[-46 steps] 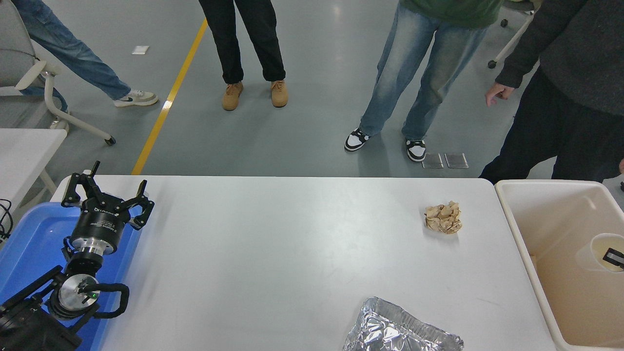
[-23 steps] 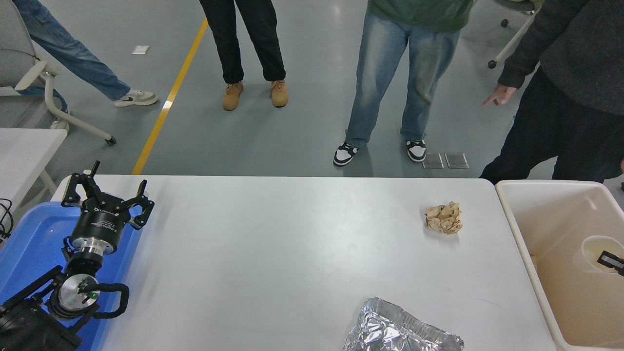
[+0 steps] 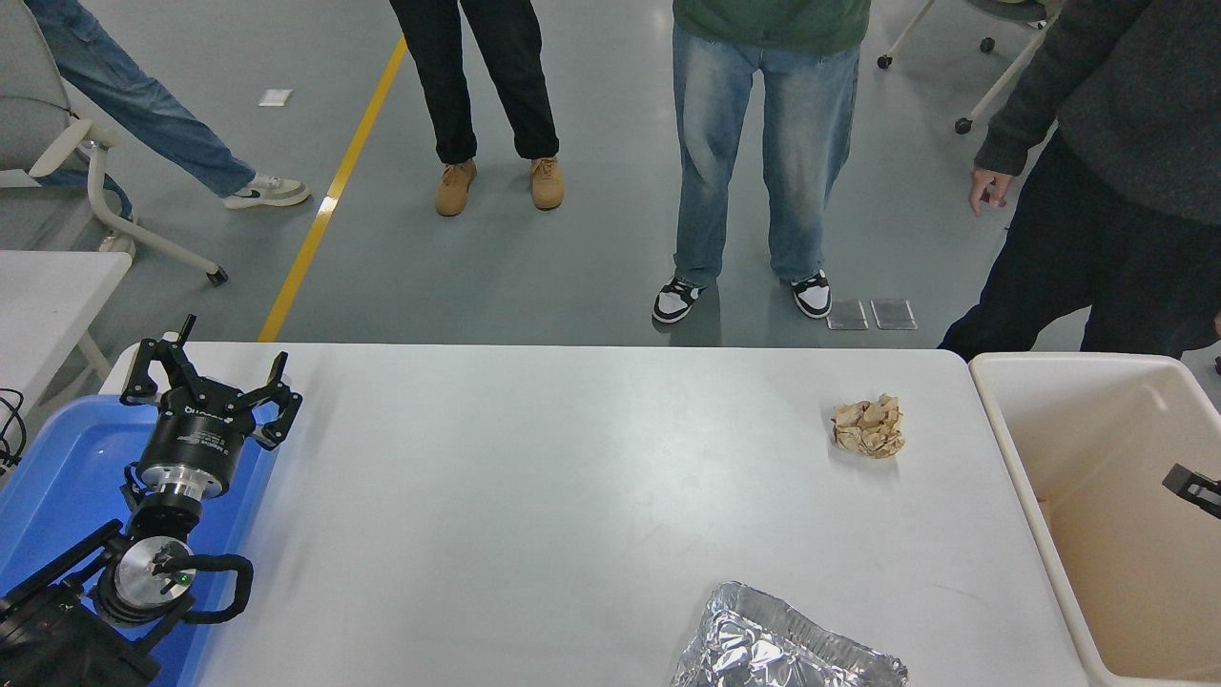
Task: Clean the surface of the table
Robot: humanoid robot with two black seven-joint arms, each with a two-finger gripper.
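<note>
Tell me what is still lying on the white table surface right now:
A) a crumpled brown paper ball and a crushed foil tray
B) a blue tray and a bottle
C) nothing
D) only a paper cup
A: the crumpled brown paper ball and the crushed foil tray both lie on the table surface.

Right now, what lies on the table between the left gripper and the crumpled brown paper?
Nothing: in the head view, the table surface is bare between the left gripper and the crumpled brown paper. The foil tray sits nearer the camera, off that line.
</note>
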